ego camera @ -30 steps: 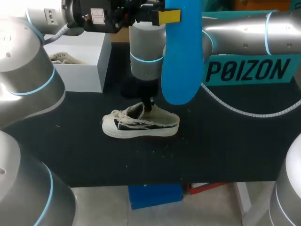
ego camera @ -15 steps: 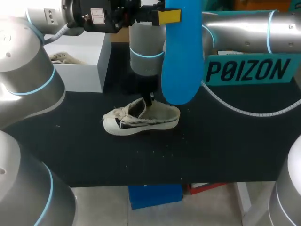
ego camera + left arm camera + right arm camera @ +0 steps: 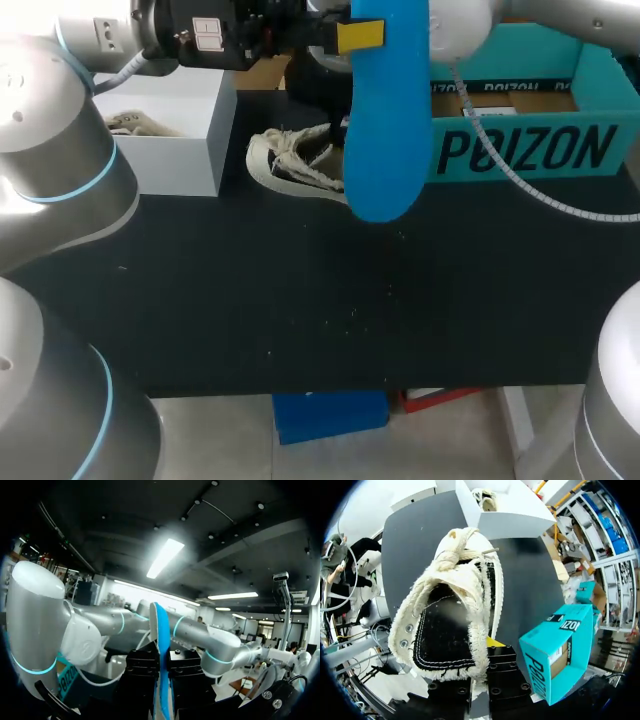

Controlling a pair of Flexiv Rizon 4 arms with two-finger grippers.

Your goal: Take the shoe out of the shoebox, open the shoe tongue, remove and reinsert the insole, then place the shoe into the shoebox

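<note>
Stretching under everything, the black worktop (image 3: 300, 300) is carrying two boxes while both arms are working above it. The left arm (image 3: 60, 160) is coming in from its side and holding its load high; the right arm (image 3: 560, 15) is reaching across the far edge.

The teal shoebox (image 3: 520, 150) is lying open just beside the right tool (image 3: 479, 670), probably so the return trip is short. A white box (image 3: 175, 120) is sitting ahead of that tool, with a second shoe (image 3: 135, 125) lying inside it.

The shoe (image 3: 295, 160) is hanging in the right tool, which is clenched on its heel collar. It looks lifted clear of the worktop, toe pointing away from the tool and its mouth gaping. That hold seems chosen to leave the opening free for whatever goes in.

The blue insole (image 3: 385, 130) is standing upright in the left tool (image 3: 163, 670), which is pinching it between both fingers. It is hanging above and near the shoe, apart from it, rounded end down. I am guessing this is the reinsertion step, with the insole waiting to be slid into the mouth.
</note>
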